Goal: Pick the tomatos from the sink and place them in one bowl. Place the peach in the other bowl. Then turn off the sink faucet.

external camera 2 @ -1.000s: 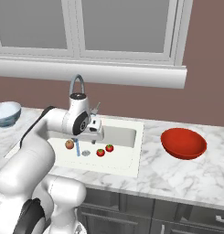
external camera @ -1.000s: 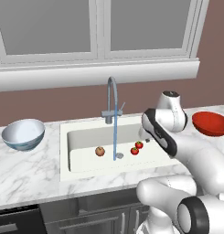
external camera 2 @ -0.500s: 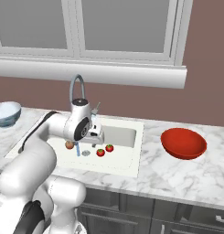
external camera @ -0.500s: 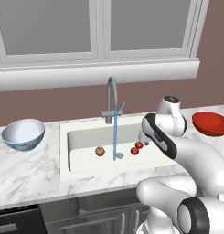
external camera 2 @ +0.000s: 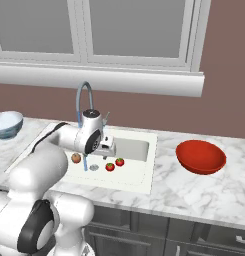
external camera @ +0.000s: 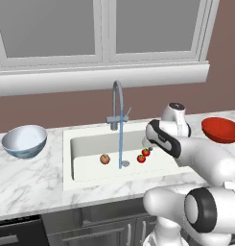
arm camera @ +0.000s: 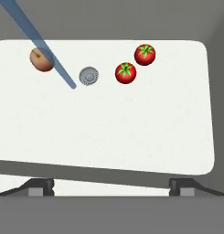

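Jaws wide above the sink [external camera: 90, 173]; the two tomatos [arm camera: 125, 73] sit close together, so one could get knocked aside.

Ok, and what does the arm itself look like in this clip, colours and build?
A glossy white arm of rounded, bulbous segments, with dark grey to black bands and caps at the joints. The gripper has two small dark grey fingers. No cables show.
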You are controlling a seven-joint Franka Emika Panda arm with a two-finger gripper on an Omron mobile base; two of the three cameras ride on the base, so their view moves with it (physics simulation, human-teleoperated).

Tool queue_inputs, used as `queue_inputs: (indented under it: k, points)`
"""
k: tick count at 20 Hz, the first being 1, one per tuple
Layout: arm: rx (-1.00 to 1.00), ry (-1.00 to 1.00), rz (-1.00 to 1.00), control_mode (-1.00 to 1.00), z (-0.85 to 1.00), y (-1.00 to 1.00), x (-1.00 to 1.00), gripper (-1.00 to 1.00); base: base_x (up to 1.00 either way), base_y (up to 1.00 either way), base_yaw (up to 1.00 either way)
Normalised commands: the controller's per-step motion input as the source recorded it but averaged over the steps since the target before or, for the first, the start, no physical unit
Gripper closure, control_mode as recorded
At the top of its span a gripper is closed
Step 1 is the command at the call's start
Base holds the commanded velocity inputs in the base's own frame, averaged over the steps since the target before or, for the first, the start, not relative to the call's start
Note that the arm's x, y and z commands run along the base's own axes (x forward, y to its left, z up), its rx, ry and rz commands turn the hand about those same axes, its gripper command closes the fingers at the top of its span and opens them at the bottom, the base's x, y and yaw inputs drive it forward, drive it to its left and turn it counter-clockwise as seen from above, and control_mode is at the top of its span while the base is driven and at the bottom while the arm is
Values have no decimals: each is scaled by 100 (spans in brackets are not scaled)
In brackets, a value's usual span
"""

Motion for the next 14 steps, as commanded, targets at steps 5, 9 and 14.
queue_inputs:
  k: [5,9,14]
  points:
    - [0,0,-3,-100,-14,0,20,-100,0,0,0]
    - [0,0,-3,-100,-21,0,18,-100,0,0,0]
    - [0,0,-2,-100,-21,0,19,-100,0,0,0]
